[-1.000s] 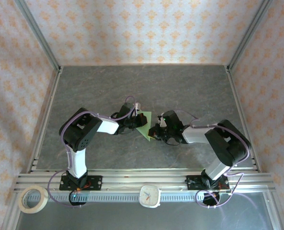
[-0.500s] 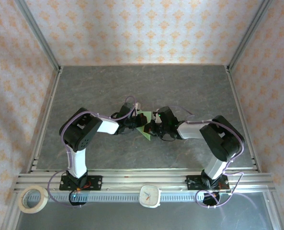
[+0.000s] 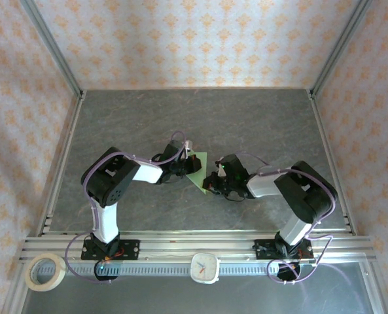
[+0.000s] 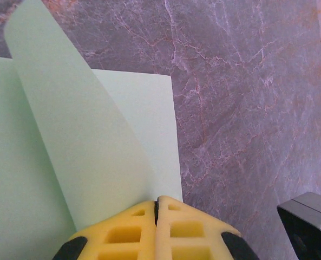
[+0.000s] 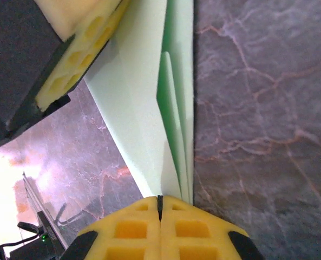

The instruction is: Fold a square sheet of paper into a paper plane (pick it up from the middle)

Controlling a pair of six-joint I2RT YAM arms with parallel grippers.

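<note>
The pale green paper (image 3: pixel 197 170), partly folded, sits mid-surface (image 3: pixel 259 124). The left fingers (image 4: pixel 130 222) are pressed shut at the paper's left edge, pinching a curled-up flap. The right fingers (image 5: pixel 136 219) are shut on the paper's near pointed end, where its folded layers meet.

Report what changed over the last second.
The right gripper slid in toward the left gripper, then drew back to about its starting place. Nothing was released: both stay shut on the folded green paper, the left one unmoved.
</note>
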